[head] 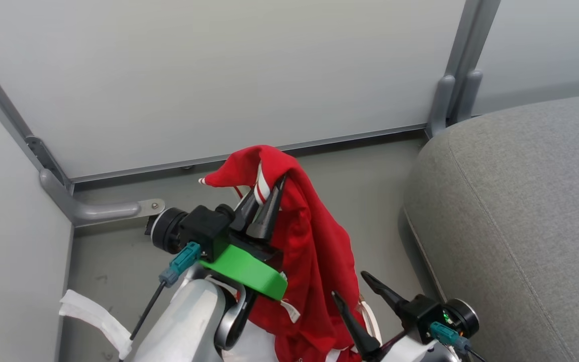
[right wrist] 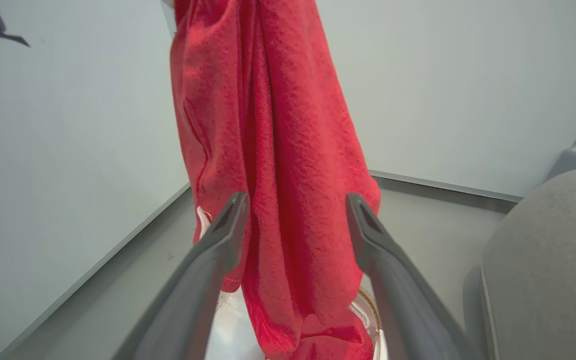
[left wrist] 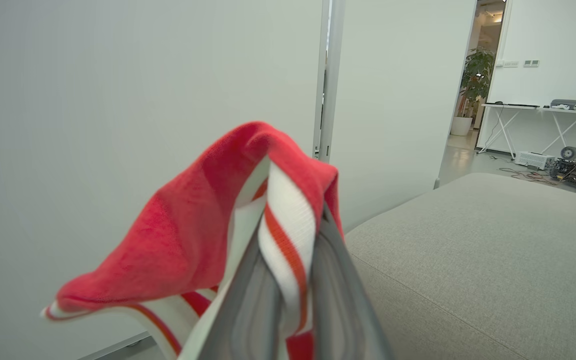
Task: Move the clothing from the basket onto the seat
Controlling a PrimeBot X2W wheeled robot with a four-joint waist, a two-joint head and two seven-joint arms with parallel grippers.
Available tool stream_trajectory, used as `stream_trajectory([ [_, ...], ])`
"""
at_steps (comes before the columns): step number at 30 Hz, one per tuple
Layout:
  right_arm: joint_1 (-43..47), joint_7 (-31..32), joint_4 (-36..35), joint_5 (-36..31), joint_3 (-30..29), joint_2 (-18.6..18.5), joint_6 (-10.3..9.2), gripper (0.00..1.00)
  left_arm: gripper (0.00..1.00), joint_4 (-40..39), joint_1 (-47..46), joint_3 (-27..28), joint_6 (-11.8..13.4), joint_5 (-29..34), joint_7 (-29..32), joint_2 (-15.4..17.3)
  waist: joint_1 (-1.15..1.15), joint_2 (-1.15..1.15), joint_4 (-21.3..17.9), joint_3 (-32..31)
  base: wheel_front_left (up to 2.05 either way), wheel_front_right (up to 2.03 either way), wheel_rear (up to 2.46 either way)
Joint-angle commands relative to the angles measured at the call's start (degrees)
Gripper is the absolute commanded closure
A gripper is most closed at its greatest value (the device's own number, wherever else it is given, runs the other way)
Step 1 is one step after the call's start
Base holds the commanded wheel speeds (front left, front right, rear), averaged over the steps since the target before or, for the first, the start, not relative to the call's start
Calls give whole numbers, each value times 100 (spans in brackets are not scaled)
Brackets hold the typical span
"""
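Observation:
A bright red garment, the clothing [head: 319, 251], hangs in the air from my left gripper [head: 272, 193], which is shut on its white-striped trim. In the left wrist view the trim [left wrist: 288, 235] is pinched between the two fingers. My right gripper [head: 349, 284] stands open below, beside the hanging cloth. Its fingers frame the red fabric [right wrist: 288, 150] in the right wrist view without closing on it. Under the cloth, a bit of the basket's brown rim [right wrist: 371, 312] peeks out. The grey seat [head: 520, 211] lies to the right.
White partition walls stand behind and to the left, with grey metal feet [head: 98, 211] on the floor. A white fabric strip [head: 93, 314] hangs at the lower left. Far off in the left wrist view is a desk [left wrist: 543, 107] with equipment beneath it.

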Motion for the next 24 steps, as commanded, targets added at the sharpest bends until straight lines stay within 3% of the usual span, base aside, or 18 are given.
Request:
stream_trajectory([
  [1, -149, -28, 3, 103, 128, -21, -6, 0, 100, -33, -114, -53, -22, -53, -4, -20, 0, 0, 120, 1, 0, 0, 0],
  [6, -564, -28, 85, 202, 511, -26, -6, 0, 100, -51, -234, -319, -22, -99, -5, -36, 0, 0, 325, 21, 0, 0, 0],
  [15, -1086, -28, 527, 210, 471, -24, -6, 0, 100, -62, -390, -864, -22, -234, -5, -68, 0, 0, 803, 74, 0, 0, 0],
  [16, -1111, -28, 573, 240, 458, -24, -6, 40, 100, -58, -405, -923, -21, -248, -4, -69, 0, 0, 853, 77, 0, 0, 0],
  [18, -1158, -28, 655, 300, 455, -23, -6, 100, 100, -52, -434, -1000, -21, -301, -4, -74, 0, 0, 948, 79, 0, 0, 0],
  [24, -1101, -28, 684, 452, 431, -23, -6, 100, 100, 13, -442, -1062, -21, -356, -4, -79, 0, 0, 1101, 99, 0, 0, 0],
])
